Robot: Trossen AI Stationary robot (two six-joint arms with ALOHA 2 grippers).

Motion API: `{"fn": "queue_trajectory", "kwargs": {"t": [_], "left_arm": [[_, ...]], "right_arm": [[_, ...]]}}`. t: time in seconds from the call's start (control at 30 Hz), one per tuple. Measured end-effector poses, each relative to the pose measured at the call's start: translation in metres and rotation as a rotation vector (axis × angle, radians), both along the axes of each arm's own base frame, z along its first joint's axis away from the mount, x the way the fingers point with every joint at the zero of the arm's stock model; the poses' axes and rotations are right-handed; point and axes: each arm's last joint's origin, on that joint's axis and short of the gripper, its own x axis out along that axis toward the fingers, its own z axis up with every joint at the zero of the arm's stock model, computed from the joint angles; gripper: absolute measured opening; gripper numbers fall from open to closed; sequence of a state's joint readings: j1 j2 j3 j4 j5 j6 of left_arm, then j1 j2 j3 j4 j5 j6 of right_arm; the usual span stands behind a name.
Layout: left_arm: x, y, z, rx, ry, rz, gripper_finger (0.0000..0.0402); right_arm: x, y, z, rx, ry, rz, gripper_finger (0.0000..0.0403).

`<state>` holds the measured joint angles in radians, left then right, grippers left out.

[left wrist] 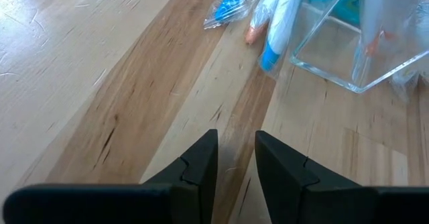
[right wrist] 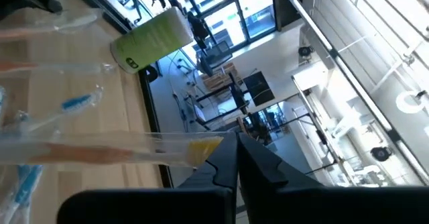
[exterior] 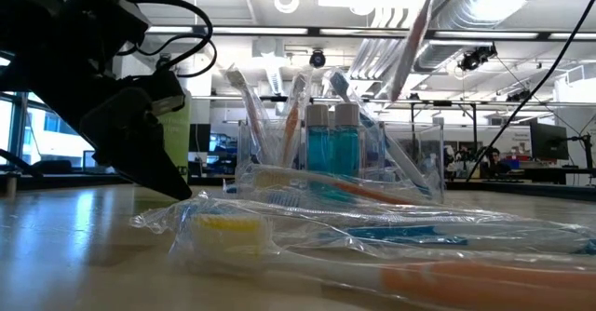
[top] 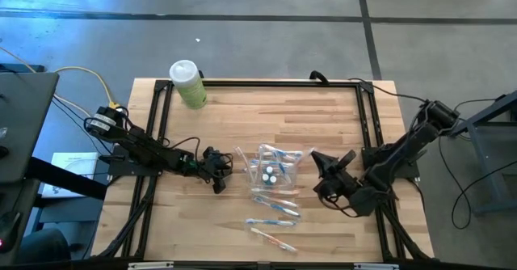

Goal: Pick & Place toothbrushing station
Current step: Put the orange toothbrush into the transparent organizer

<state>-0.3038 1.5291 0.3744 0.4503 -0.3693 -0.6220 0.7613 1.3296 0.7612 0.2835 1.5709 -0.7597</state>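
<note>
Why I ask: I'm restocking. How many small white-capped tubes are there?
3, it seems: the tubes stand clustered inside the clear holder mid-table, between the two arms. The low view shows only two side by side, so one is hidden there.

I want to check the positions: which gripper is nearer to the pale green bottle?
Left. The left gripper lies below the green bottle on its own side of the table; the right gripper sits across the clear holder, farther away.

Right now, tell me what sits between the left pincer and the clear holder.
Only bare wood. In the left wrist view, the left pincer faces the clear holder across empty tabletop; wrapped toothbrushes lie beside the holder.
</note>
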Motion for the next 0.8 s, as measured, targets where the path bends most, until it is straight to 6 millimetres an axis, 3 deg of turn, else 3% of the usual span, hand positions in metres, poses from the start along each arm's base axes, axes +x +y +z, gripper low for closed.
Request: {"fn": "queue_trajectory", "kwargs": {"t": [0.47, 0.8], "left_arm": [[0.000, 0.000, 0.000, 0.001, 0.000, 0.000, 0.0097], [0.000, 0.000, 0.000, 0.002, 0.000, 0.001, 0.0097]], "right_arm": [[0.028, 0.007, -0.047, -0.055, 0.090, -0.003, 0.0003], [0.036, 0.012, -0.065, 0.049, 0.070, 0.097, 0.0003]]}}
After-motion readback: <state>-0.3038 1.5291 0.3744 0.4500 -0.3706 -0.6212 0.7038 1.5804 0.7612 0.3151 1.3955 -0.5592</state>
